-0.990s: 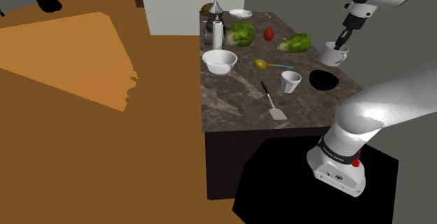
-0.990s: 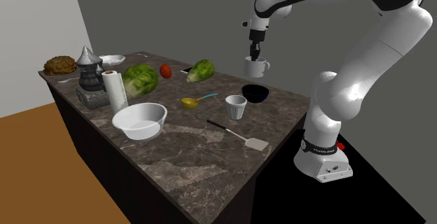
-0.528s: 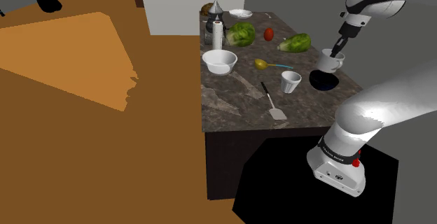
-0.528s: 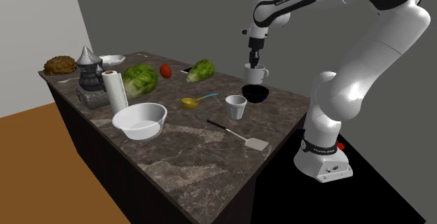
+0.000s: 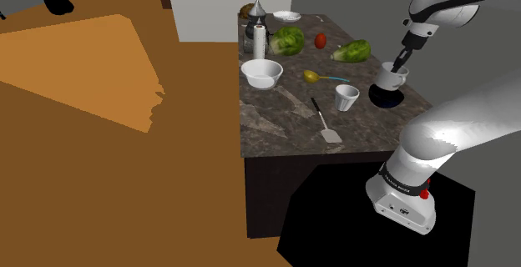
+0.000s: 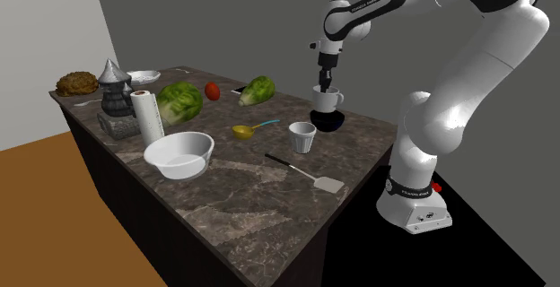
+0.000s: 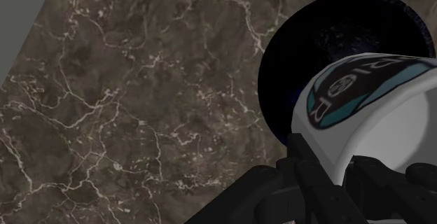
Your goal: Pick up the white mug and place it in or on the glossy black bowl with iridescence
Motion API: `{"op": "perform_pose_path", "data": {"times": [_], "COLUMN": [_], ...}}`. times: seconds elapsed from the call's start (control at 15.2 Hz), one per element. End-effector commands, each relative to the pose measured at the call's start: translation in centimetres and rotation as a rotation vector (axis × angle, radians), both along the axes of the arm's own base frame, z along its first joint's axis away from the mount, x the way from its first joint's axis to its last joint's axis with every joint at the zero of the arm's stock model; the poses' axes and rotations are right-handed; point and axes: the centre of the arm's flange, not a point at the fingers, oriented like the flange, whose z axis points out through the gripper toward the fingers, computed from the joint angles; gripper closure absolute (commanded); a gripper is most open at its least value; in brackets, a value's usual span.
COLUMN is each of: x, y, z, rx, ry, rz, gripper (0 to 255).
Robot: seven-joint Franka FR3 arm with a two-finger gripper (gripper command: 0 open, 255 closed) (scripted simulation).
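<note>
— Where's the gripper point(image 6: 327, 85)?

— Its two black fingers are clamped on the rim wall of the white mug point(image 6: 327, 100), one inside and one outside. The mug hangs upright from them.

— And the mug is where?

— Directly over the glossy black bowl point(image 6: 328, 121), with its base down at about rim level. I can't tell whether it touches the bowl. In the wrist view the mug point(image 7: 378, 110) covers part of the bowl's dark hollow point(image 7: 315, 54).

— Anything close by?

— A small white cup point(image 6: 302, 137) stands near the bowl, on the second exterior view's left. A yellow spoon point(image 6: 251, 130) lies past it, and a spatula point(image 6: 305, 170) lies nearer the counter point(image 6: 233, 195) edge. Further off are a lettuce point(image 6: 258, 90), a tomato point(image 6: 212, 90) and a large white bowl point(image 6: 179, 153), all well apart from the gripper.

— Any writing?

— The mug carries a dark oval badge with a teal border and white letters, but they are too curved to read. The small lettering on the arm can't be made out either.
</note>
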Motion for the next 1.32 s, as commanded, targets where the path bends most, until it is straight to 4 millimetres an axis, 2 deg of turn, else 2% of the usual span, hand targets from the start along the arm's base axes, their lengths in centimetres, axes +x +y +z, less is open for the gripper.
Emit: {"op": "perform_pose_path", "data": {"times": [0.0, 0.07, 0.13, 0.46, 0.73, 1.25], "x": [0.0, 0.0, 0.0, 0.0, -0.5, -0.5], "y": [0.0, 0.0, 0.0, 0.0, -0.3, -0.2], "z": [0.0, 0.0, 0.0, 0.0, 5.0, 5.0], "rx": [0.0, 0.0, 0.0, 0.0, 0.0, 0.0], "ry": [0.0, 0.0, 0.0, 0.0, 0.0, 0.0], "rz": [0.0, 0.0, 0.0, 0.0, 0.0, 0.0], "gripper": [255, 255, 0, 0, 0, 0]}}
